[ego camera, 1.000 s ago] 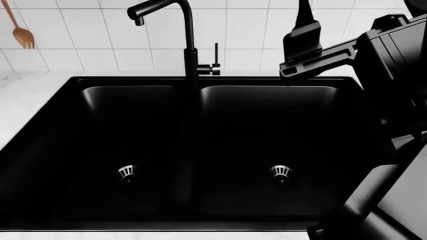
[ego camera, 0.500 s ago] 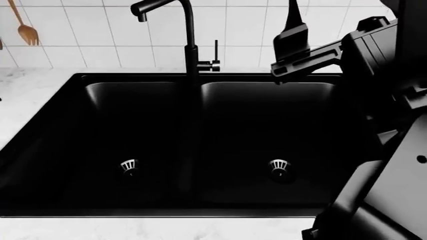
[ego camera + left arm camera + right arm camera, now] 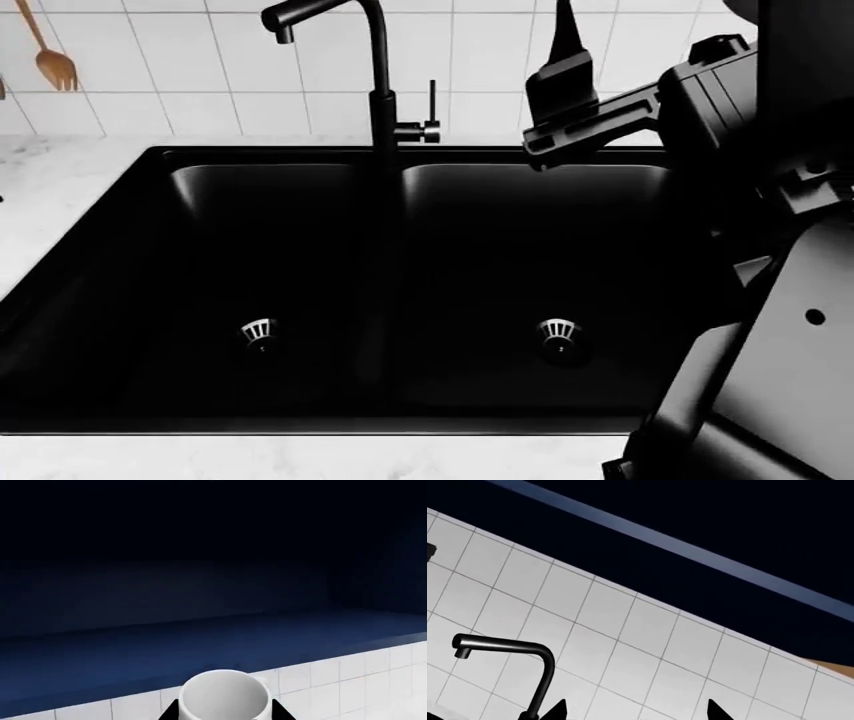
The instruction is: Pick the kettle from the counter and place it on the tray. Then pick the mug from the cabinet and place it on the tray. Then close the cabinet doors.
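Our left gripper [image 3: 225, 715] clamped the mug [image 3: 224, 698].
Our right gripper [image 3: 635, 711] gaped apart near the faucet [image 3: 517, 661], above the sink [image 3: 400, 290].

Black double-basin sink [image 3: 400, 300], seen from the head view, with a round metal drain in the left basin [image 3: 258, 333] and another in the right basin [image 3: 559, 336]. A black gooseneck faucet [image 3: 360, 70] rises behind the divider between the basins, its spout turned left; a thin lever [image 3: 431, 115] stands just beside its base. White square wall tiles [image 3: 174, 60] cover the wall behind. A wooden fork [image 3: 48, 55] hangs on the tiles at far left. In the right wrist view, the faucet [image 3: 527, 665] shows against the tiles, below a dark blue cabinet underside [image 3: 694, 530].
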